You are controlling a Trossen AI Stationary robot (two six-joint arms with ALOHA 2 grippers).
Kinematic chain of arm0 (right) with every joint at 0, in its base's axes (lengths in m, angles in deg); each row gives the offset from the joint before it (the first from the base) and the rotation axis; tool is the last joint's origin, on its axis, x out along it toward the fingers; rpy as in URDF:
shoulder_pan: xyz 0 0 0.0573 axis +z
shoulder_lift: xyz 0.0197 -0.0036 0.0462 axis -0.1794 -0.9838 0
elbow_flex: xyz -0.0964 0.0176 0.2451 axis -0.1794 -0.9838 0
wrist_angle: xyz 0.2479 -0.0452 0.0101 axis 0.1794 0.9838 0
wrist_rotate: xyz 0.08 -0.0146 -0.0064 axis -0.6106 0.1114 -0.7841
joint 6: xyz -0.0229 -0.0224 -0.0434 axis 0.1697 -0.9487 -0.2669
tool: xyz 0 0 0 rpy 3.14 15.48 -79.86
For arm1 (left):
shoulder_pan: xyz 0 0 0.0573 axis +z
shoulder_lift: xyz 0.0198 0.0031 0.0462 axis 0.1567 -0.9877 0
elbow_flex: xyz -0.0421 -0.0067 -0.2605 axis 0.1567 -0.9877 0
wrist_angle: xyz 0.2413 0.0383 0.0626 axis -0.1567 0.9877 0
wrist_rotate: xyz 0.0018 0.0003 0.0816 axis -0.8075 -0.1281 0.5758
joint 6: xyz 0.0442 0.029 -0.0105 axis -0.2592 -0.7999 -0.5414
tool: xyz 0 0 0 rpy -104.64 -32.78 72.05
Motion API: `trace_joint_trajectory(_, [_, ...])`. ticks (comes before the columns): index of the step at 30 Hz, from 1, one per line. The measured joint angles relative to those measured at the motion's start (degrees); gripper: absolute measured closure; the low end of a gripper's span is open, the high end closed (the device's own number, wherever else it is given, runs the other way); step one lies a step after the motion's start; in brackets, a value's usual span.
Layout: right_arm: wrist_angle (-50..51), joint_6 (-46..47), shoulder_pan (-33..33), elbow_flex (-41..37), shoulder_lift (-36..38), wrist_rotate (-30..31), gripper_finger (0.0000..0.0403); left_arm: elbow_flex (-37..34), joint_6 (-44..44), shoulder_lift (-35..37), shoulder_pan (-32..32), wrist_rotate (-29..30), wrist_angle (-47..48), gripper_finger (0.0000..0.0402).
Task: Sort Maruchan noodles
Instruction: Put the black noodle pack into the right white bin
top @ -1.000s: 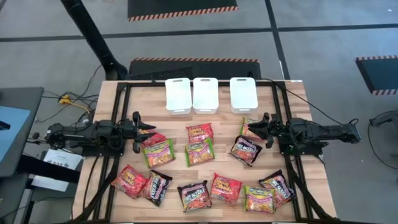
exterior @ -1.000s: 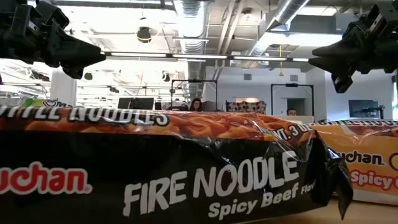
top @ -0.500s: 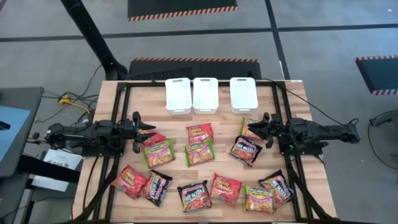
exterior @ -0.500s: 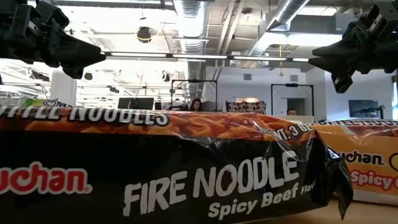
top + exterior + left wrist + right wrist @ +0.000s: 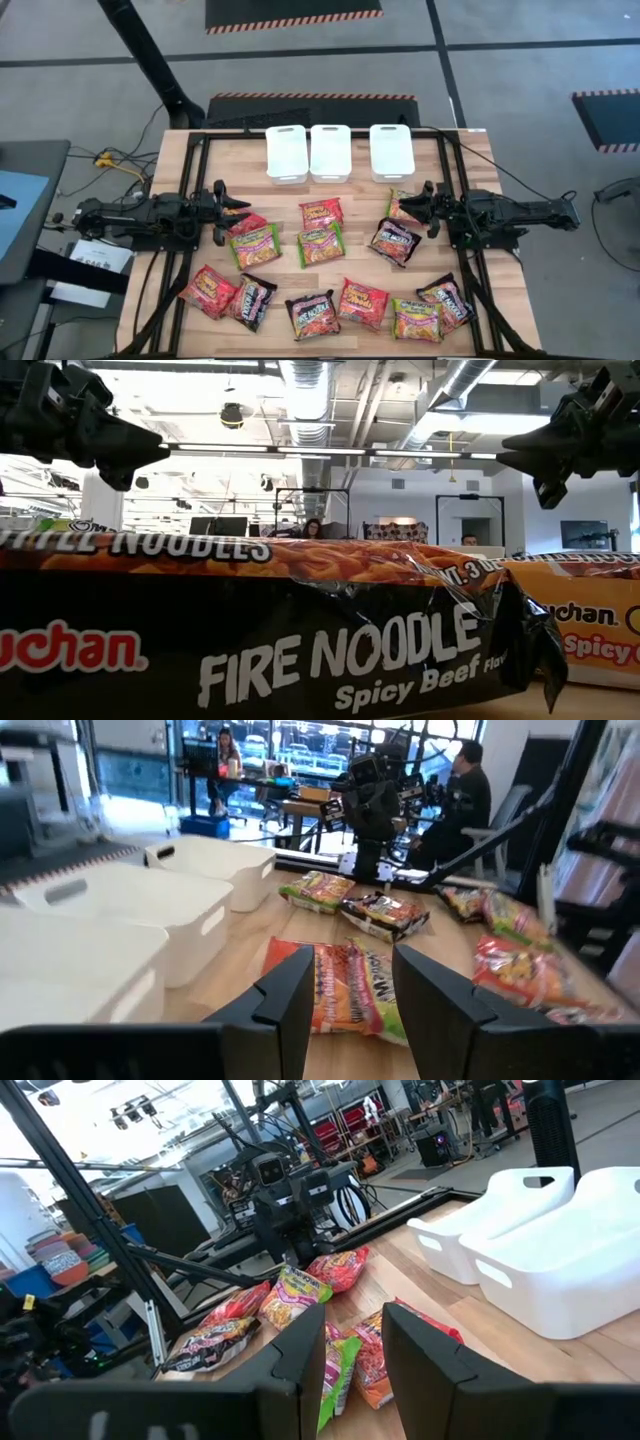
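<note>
Maruchan noodles (image 5: 322, 244) – glossy square pkts on wood table (image 5: 470, 240); both end effectors part-open, nothing held.

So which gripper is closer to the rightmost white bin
Right. The right gripper sits just below the rightmost white bin; the left gripper hovers across the table, beyond the two other bins.

You see a table (image 5: 460, 160) of pale wood, smooth and matt. On it the noodle packets (image 5: 322, 243) are thin plastic, glossy and wrinkled. Behind them, the three bins (image 5: 330, 152) look white smooth plastic.
</note>
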Motion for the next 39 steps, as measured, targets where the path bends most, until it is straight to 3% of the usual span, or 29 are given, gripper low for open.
trace_joint_trajectory(6, [-0.7, 0.0, 0.0, 0.2, 0.0, 0.0, 0.0276, 0.0, 14.5, 0.0, 0.0, 1.1, -0.1, 0.0276])
trace_joint_trajectory(10, [-2.1, 0.9, 0.1, 0.3, 0.0, 0.0, 0.0276, 0.0, 16.7, 0.0, 0.0, 1.6, -0.1, 0.0276])
trace_joint_trajectory(18, [-7.2, 12.4, 0.0, 0.5, 0.0, 0.3, 0.0276, 0.0, 23.0, 0.0, 0.0, 3.4, -1.3, 0.0276])
trace_joint_trajectory(23, [-14.2, 12.6, 0.0, 0.5, 0.0, 2.1, 0.0276, 0.0, 31.1, 0.0, 0.0, 8.9, -5.1, 0.0276])
trace_joint_trajectory(30, [-22.7, 7.5, 0.0, 0.6, 0.0, 5.6, 0.0276, 0.0, 28.4, 0.0, 0.0, 20.0, -16.0, 0.0276])
trace_joint_trajectory(39, [-33.3, -3.4, 0.0, 0.6, 0.0, 10.8, 0.0233, 6.1, 22.5, 0.0, 0.0, 18.6, -20.6, 0.0276])
